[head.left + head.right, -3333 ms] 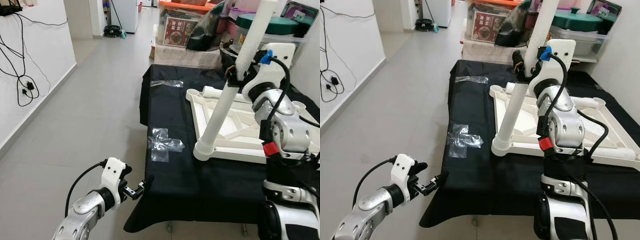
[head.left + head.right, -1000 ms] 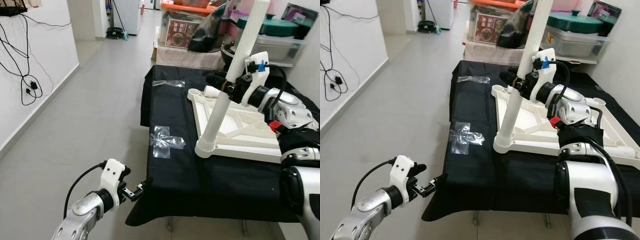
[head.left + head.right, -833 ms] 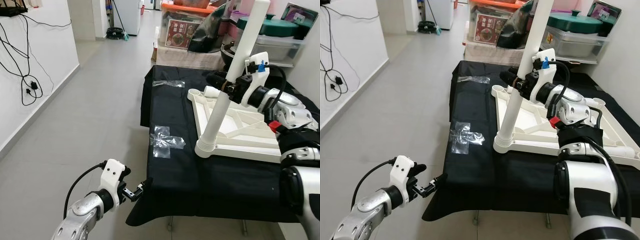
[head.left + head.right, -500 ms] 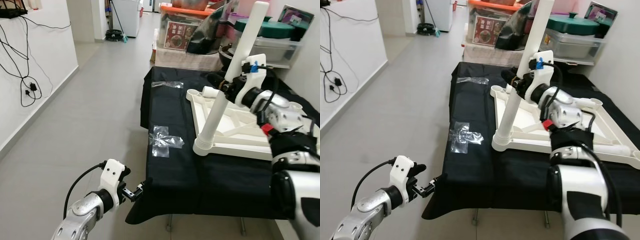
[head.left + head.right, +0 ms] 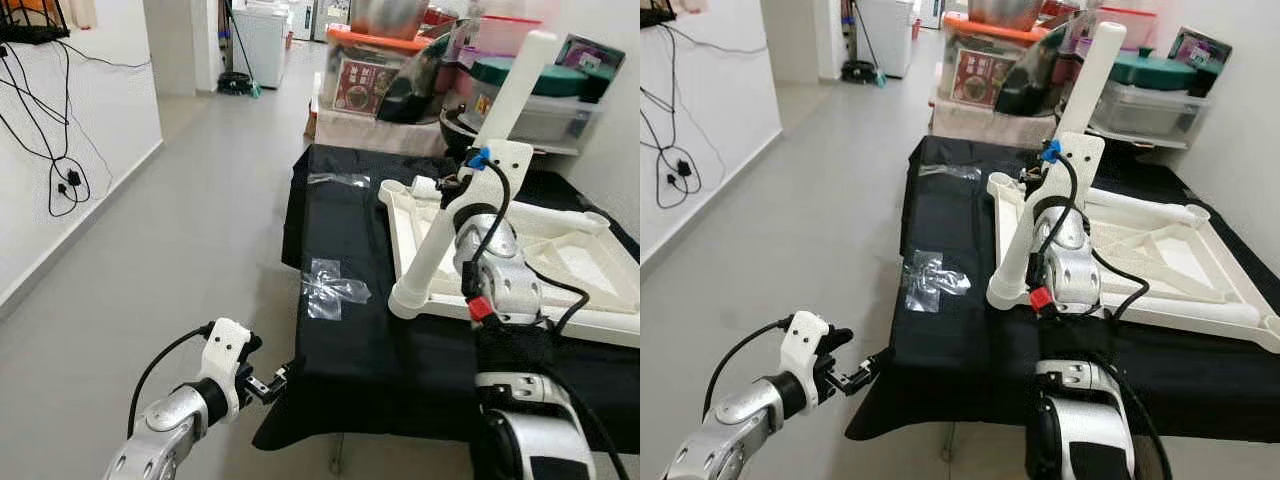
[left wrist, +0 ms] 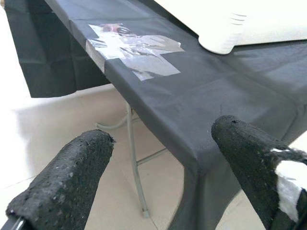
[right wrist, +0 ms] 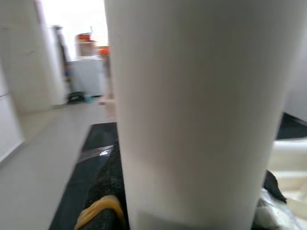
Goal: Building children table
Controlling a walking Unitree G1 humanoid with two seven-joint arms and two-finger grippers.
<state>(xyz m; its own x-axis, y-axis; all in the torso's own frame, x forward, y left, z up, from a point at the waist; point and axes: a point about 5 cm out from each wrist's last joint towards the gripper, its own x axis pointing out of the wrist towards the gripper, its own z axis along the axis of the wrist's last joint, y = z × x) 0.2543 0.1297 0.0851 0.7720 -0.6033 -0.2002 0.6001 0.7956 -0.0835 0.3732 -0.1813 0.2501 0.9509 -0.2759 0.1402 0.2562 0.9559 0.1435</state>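
Grey tiled floor (image 5: pixel 190 220), smooth and open, runs along the left of the table (image 5: pixel 340 250), which is draped in matt black cloth hanging past its edges; a thin metal leg (image 6: pixel 134 177) shows beneath. On the cloth lies the white plastic tabletop (image 5: pixel 1160 260), upside down, its ribbed underside forming shallow triangular bays with loose white legs lying in them. A round white leg (image 5: pixel 455 200) stands tilted in its near-left corner socket. The right gripper (image 5: pixel 452 185) is closed on this leg at mid-height; in the right wrist view the smooth tube sits tight between the black pads. Patches of crinkled clear tape (image 5: pixel 335 290) lie on the cloth, left of the socket. Beyond the table stand plastic storage boxes (image 5: pixel 365 75). The left gripper (image 5: pixel 270 382) hangs low, just off the near-left cloth corner, its rough black fingers (image 6: pixel 72 182) wide apart and holding nothing.
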